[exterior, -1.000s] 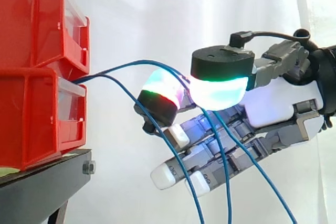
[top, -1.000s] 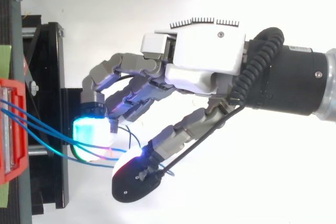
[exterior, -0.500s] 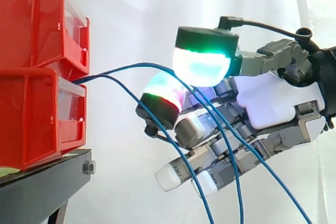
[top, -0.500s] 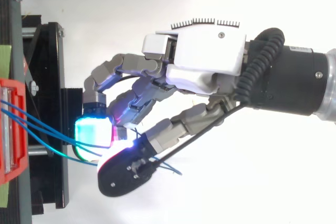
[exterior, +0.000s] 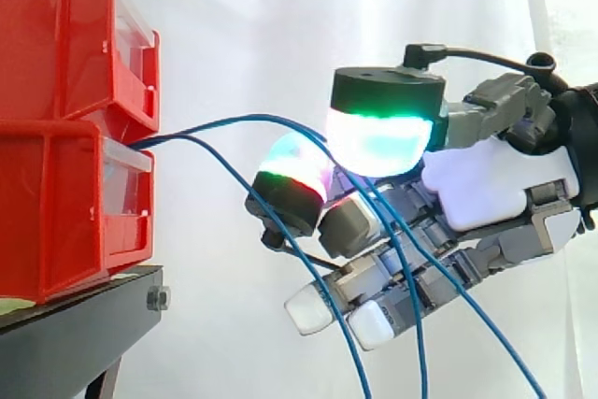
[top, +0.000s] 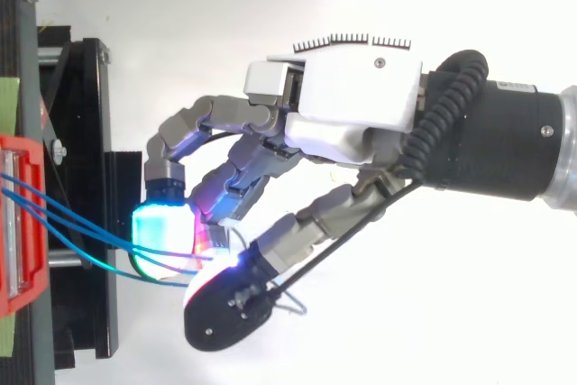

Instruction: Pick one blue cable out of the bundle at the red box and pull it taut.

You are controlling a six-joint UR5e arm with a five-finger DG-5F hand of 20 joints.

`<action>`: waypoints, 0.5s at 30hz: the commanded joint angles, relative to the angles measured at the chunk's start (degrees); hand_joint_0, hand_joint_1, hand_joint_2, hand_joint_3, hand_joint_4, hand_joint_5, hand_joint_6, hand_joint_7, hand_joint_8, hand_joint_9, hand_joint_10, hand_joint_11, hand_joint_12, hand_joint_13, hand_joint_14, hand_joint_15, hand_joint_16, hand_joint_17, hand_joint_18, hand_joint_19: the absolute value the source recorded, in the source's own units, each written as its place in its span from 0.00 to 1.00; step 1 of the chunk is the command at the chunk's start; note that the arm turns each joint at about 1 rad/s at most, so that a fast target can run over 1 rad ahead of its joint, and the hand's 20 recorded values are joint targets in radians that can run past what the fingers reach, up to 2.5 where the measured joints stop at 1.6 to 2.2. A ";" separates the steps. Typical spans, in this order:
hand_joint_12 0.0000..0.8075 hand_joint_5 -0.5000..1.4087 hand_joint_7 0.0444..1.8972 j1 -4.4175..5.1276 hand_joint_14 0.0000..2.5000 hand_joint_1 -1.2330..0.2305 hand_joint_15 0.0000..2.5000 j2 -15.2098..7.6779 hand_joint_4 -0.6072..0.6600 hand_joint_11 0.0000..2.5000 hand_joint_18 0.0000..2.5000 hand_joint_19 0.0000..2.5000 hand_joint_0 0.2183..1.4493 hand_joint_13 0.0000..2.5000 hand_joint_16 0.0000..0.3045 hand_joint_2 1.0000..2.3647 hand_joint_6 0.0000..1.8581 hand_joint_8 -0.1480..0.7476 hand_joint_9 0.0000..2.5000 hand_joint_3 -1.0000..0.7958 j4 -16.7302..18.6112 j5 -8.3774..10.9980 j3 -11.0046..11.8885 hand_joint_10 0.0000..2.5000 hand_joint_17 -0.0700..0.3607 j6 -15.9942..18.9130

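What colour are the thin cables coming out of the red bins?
Blue. The cables show best in the side view, running from the red bins.

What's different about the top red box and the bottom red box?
The top red box sits on the bottom red box, which rests on the black stand. The blue cables come out at the bottom box's opening, under the top box. Both are red with clear fronts.

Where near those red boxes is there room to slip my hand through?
Open room: above the blue cables, between the upper red box and the hand; also below them, between the black stand and where they hang down. Crowded: from the lower red box to the hand.
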 commanded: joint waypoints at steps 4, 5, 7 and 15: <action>0.45 0.16 0.52 0.00 0.01 0.13 0.14 -0.03 0.57 0.46 0.29 0.15 0.38 0.27 0.17 0.00 0.48 0.55 0.38 0.28 0.00 0.00 0.01 0.01 0.43 0.00; 0.45 0.16 0.52 0.00 0.01 0.14 0.15 -0.03 0.57 0.47 0.29 0.15 0.38 0.27 0.17 0.00 0.48 0.55 0.39 0.28 0.00 0.00 -0.08 0.01 0.43 0.00; 0.44 0.17 0.54 0.00 0.01 0.17 0.15 0.06 0.57 0.48 0.30 0.16 0.37 0.30 0.16 0.00 0.48 0.56 0.42 0.28 0.00 0.00 0.01 0.01 0.42 0.00; 0.45 0.18 0.60 0.00 0.01 0.28 0.16 -0.03 0.56 0.49 0.32 0.18 0.34 0.32 0.16 0.01 0.48 0.56 0.46 0.39 0.00 0.00 -0.08 0.01 0.42 0.00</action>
